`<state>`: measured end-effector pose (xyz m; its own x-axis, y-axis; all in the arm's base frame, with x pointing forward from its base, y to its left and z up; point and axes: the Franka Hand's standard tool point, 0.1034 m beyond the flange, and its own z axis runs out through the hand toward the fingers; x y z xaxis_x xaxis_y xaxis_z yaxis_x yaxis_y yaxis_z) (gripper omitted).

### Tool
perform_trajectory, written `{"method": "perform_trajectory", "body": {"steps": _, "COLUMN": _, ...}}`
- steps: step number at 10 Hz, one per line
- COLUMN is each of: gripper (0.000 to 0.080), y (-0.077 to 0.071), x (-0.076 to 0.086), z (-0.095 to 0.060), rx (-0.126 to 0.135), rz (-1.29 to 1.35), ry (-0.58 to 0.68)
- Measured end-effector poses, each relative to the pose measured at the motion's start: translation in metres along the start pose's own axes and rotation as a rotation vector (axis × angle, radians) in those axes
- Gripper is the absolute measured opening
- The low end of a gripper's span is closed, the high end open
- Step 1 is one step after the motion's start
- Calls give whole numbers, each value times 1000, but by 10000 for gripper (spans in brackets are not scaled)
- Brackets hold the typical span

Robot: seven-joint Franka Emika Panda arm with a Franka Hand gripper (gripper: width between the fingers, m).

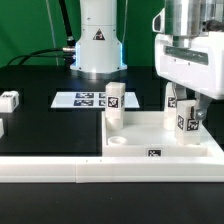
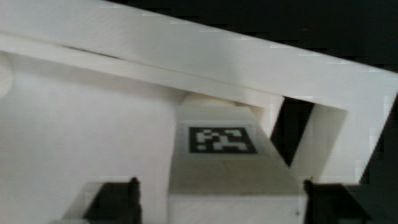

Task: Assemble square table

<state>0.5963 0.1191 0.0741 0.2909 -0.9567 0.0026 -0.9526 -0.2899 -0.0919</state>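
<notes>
Gripper [image 1: 186, 108] jaws stand apart astride the end leg [image 1: 186, 124], gripping nothing. From the exterior view's left: a loose leg [image 1: 8, 100] on the table [image 1: 40, 130], two corner legs [image 1: 115, 102] upright in the tabletop [image 1: 140, 146], then the end leg. Best to rise straight up, so neither finger knocks it.

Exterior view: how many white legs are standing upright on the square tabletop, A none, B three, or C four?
B: one leg stands at the tabletop's far corner on the exterior view's left, a second at the far corner on the right, and a third leg stands under the gripper.
</notes>
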Motion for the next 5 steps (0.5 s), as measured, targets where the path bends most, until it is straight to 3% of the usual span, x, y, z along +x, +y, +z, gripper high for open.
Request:
{"method": "perform_trajectory", "body": {"steps": 1, "gripper": 501, "y": 0, "x": 0, "z": 0, "rx": -5, "rz": -42, "ry": -2}}
{"method": "perform_trajectory", "body": {"steps": 2, "gripper": 618, "y": 1, "x": -1, "z": 0, "rx": -12, "rz": -160, "ry": -5}}
{"method": "perform_trajectory", "body": {"steps": 5, "gripper": 647, "y": 1, "x": 0, "z": -1, "rx": -10, "rz": -468, "ry": -7}}
